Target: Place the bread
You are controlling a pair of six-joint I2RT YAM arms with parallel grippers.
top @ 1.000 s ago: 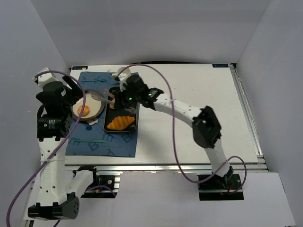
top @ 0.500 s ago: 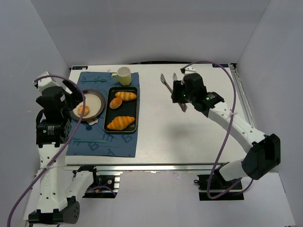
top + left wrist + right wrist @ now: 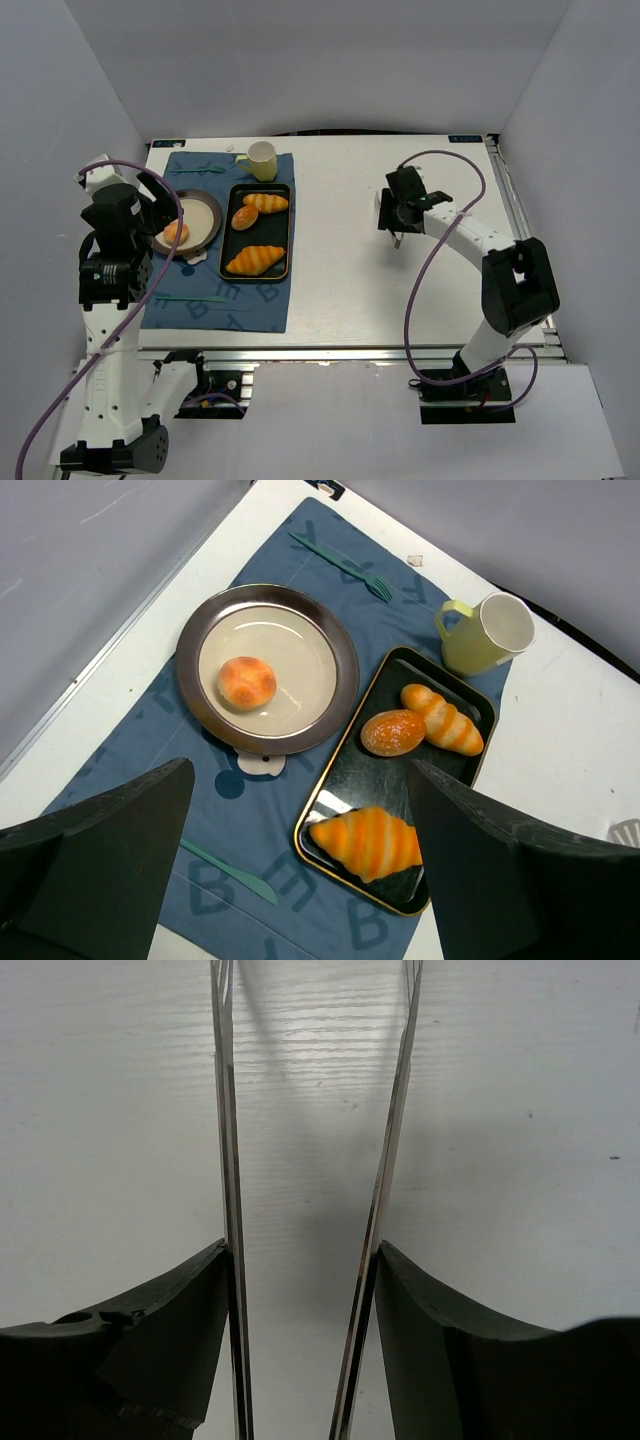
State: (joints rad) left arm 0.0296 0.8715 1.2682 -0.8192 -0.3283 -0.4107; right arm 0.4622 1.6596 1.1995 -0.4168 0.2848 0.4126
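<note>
White table (image 3: pixel 340 290), L side: blue placemat (image 3: pixel 150 750) carries black tray (image 3: pixel 345 780) w/ two croissants (image 3: pixel 367 840) & oval roll (image 3: pixel 393 732), beside dark-rimmed plate (image 3: pixel 300 670). Small round bun (image 3: pixel 246 682) sits on plate, off-centre. L gripper (image 3: pixel 300 775) hovers above, fingers spread, empty. R gripper (image 3: pixel 300 1250), well apart, clasps metal tongs (image 3: pixel 228 1140).

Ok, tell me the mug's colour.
Pale yellow mug, white inside; best in the left wrist view.
</note>
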